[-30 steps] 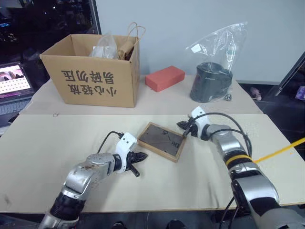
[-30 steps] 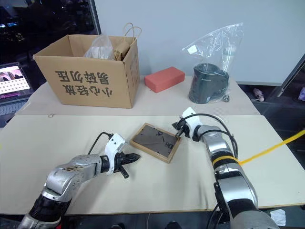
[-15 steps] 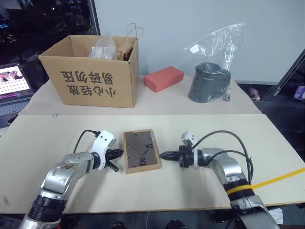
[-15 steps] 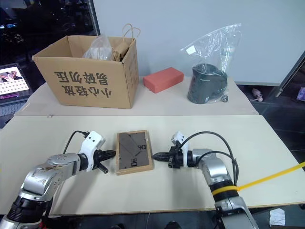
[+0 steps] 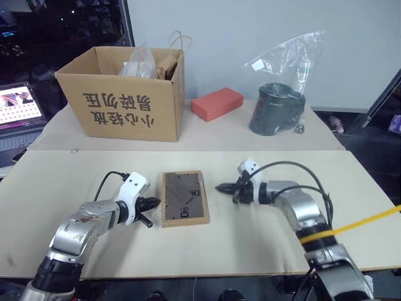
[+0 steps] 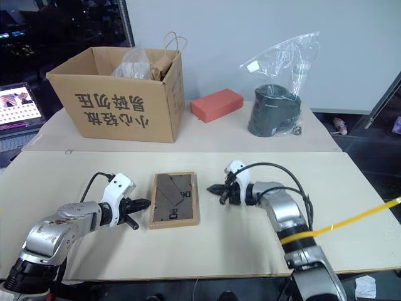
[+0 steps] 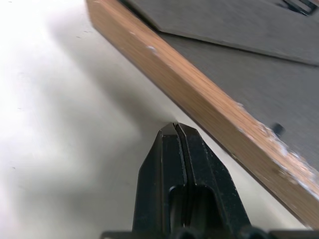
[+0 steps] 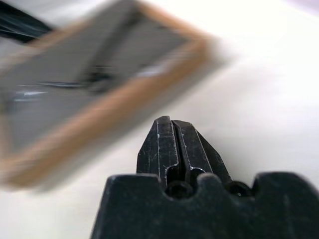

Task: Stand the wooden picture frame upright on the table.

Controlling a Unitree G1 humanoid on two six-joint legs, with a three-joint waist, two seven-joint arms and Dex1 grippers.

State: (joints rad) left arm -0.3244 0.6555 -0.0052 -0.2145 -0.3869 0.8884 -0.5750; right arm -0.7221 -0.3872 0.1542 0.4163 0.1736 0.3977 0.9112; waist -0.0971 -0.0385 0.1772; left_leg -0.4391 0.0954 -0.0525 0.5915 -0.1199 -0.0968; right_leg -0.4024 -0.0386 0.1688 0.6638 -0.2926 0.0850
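Wooden picture frame (image 5: 184,197), light-rimmed with dark grey back up, lies flat on your wide pale beige table (image 5: 263,244) before a printed cardboard box (image 5: 125,100); left gripper (image 5: 151,203) beside it, right gripper (image 5: 223,187) near, both closed, empty

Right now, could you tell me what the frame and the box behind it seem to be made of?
Frame: light wood rim with visible grain and chipped edge; its dark grey back looks like matte fibreboard. Box: brown corrugated cardboard, dull, with printed characters.

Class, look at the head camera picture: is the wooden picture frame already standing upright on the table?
No, the wooden picture frame lies flat on the table, dark back up.
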